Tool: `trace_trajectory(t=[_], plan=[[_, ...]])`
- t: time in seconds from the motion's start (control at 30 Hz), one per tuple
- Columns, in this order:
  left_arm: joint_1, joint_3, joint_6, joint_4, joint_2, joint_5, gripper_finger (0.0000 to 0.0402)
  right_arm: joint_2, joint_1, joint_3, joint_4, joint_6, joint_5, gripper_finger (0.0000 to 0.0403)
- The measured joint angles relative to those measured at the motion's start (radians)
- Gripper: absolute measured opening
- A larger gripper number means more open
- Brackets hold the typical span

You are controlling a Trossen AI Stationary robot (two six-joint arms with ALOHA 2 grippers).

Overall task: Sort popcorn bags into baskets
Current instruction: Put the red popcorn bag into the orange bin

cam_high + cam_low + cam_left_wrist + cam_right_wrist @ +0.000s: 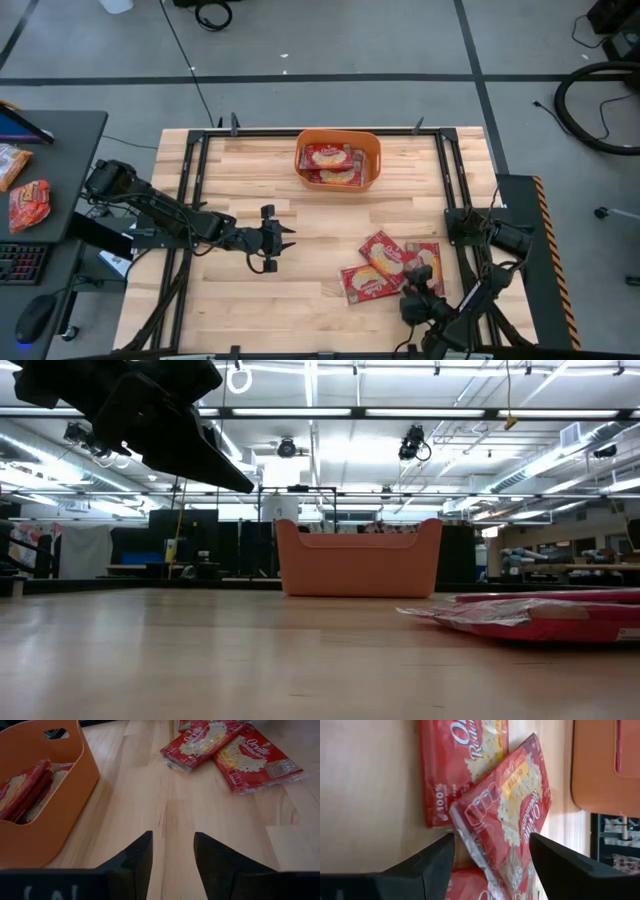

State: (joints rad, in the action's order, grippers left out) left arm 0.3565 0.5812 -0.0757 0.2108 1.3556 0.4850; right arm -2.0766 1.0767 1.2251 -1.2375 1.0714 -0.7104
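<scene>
The orange tub [338, 160] stands at the table's far middle with red popcorn bags [328, 157] lying flat inside it. Three more bags lie flat on the table's near right, overlapping: one [383, 254], one [364, 284] and one [428, 254]. My right gripper [420, 274] is open at their near side. In the right wrist view its fingers stand on either side of the near end of the top bag [505, 815], with no touch showing. My left gripper [288, 240] is open and held above the table's middle, pointing toward the bags [200, 740].
Black frame rails [195, 190] run along the table's left, right and far sides. Bare wood lies between the tub [45, 820] and the loose bags [257, 762]. A side desk on the left carries other packets [28, 204] and a keyboard.
</scene>
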Motion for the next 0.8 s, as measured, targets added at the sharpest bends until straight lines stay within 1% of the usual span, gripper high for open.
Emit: trace_trajectory(t=[0.17, 0.27, 0.33, 0.5, 0.67, 0.77, 0.8], plan=[[0.000, 0.000, 0.001, 0.000, 0.000, 0.000, 0.0149, 0.000, 0.000, -0.059, 0.007, 0.025, -0.030, 0.0255], [0.000, 0.000, 0.005, 0.000, 0.000, 0.000, 0.0149, 0.000, -0.008, -0.087, 0.020, 0.038, -0.054, 0.0233], [0.000, 0.000, 0.005, 0.000, 0.000, 0.000, 0.0149, 0.002, -0.017, -0.096, 0.041, 0.030, -0.056, 0.0209], [0.000, 0.000, 0.008, 0.000, 0.000, 0.000, 0.0149, 0.003, -0.036, -0.093, 0.065, 0.033, -0.052, 0.0131], [0.000, 0.000, 0.008, 0.000, 0.000, 0.000, 0.0149, 0.001, -0.041, -0.058, 0.065, 0.055, -0.014, 0.0056], [0.000, 0.000, 0.008, 0.000, 0.000, 0.000, 0.0149, 0.001, -0.041, 0.001, 0.005, 0.055, -0.005, 0.0015], [0.000, 0.000, 0.008, 0.003, 0.000, 0.000, 0.0149, 0.001, -0.042, 0.023, -0.032, 0.056, -0.003, 0.0009]])
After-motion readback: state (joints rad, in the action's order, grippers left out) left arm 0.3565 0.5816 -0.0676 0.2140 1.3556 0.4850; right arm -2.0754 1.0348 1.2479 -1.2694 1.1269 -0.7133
